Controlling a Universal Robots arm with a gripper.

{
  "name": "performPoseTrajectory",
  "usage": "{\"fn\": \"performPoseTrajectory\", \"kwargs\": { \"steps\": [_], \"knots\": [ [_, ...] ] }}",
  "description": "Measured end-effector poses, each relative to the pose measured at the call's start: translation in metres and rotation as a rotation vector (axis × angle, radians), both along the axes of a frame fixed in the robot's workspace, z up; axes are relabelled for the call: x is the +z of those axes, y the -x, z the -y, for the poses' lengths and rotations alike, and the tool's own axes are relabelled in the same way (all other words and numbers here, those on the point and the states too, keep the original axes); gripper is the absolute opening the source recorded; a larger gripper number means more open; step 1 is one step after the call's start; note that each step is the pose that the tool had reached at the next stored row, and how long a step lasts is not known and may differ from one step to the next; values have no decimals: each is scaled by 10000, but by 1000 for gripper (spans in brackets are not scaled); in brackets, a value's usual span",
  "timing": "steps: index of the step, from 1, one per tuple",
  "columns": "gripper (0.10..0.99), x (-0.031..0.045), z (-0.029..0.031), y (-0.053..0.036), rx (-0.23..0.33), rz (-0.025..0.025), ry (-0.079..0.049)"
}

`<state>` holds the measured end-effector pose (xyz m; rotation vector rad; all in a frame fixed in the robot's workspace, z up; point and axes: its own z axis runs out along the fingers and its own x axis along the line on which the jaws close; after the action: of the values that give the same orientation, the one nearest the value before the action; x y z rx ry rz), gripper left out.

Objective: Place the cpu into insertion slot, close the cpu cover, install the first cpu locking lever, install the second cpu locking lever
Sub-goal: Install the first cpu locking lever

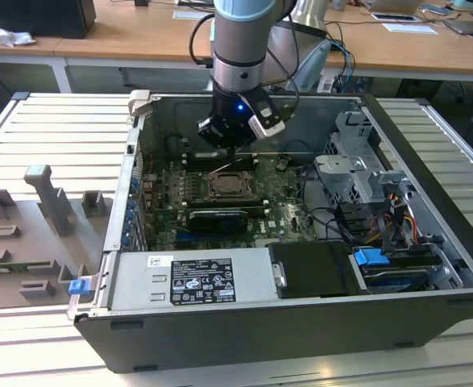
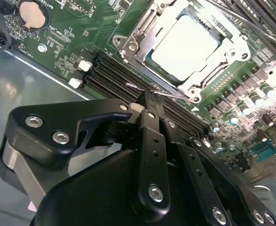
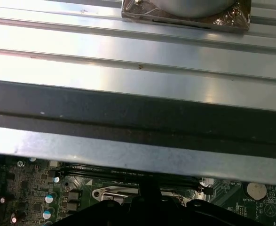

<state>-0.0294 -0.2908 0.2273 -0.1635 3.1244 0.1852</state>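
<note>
Black fingers [image 2: 149, 101] fill the near part of the second wrist view, pinched together at the tip w/ no gap showing, right at a thin metal rod, prob. one of the cpu locking levers [image 2: 163, 93]; whether they actually grip it, can't tell; gripper [image 1: 230, 147] hangs just above the board in the exterior view.

Beyond the tip: the cpu [image 2: 185, 43] sits flat in the insertion slot [image 2: 149, 59], pale silver face up; the cpu cover [image 2: 130, 41] seems down around it, window framing the chip, though not certain it's fully seated; memory slots [image 2: 109, 75] run between the socket and the fingers.

Handling, as a judgement: cpu is light, stiff, fragile underneath; best left alone now it's seated. Lever is springy steel wire, thin and slick; likely to slip or snap back; take it near the free end, squarely. Cover is thin sheet, bends easily; push on the frame, not the chip.
</note>
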Motion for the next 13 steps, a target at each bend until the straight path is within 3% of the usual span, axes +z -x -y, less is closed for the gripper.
{"fn": "performPoseTrajectory", "kwargs": {
  "steps": [13],
  "knots": [
    [106, -119, -11, -111, -1, -1, 1]
  ]
}}
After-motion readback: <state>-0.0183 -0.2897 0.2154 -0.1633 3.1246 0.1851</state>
